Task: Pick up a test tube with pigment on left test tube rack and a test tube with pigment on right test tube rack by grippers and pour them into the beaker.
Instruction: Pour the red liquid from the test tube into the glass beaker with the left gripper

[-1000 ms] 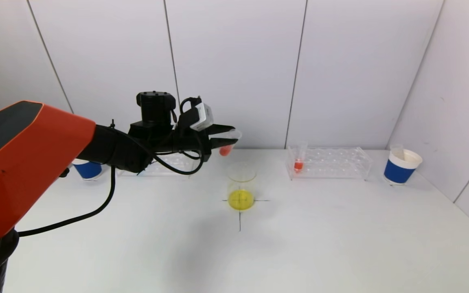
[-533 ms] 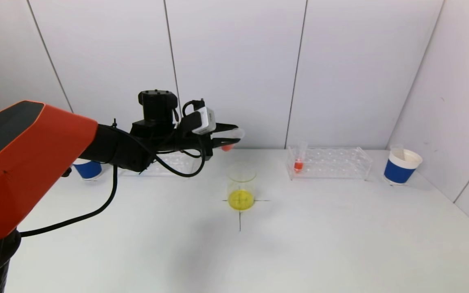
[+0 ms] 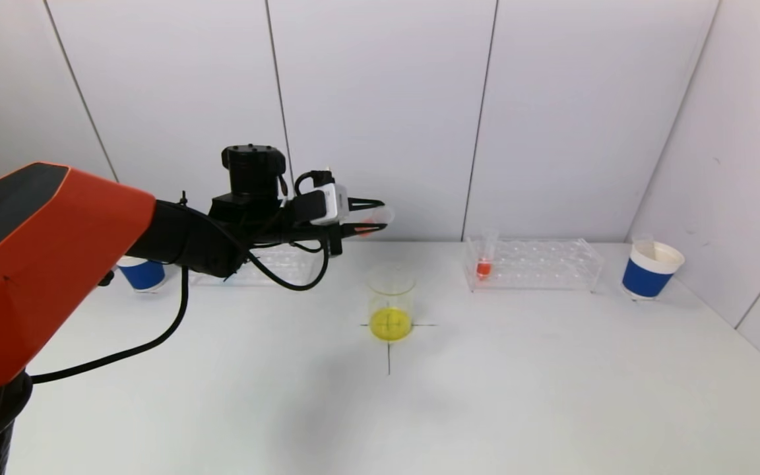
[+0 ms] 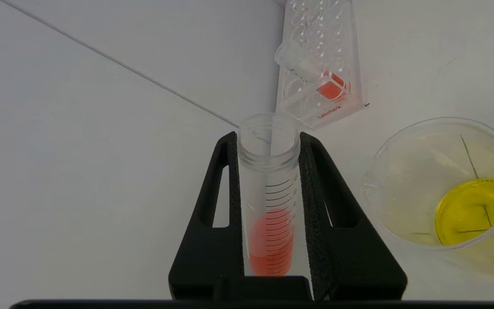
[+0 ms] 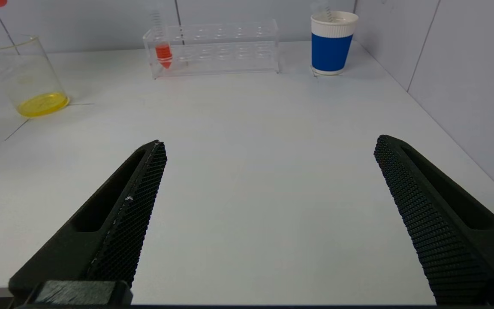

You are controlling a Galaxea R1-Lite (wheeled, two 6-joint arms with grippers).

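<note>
Above the beaker (image 3: 390, 305), the left gripper (image 3: 368, 216) grips a tilted test tube (image 4: 269, 195) with orange pigment; the right gripper (image 5: 268, 171) hangs wide open, holding nothing.

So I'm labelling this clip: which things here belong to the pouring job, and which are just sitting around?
Job:
left gripper, shut on the held test tube
beaker
right rack, its red test tube
left rack
right gripper, open, low over the table

Lying about:
left blue cup
right blue cup
</note>
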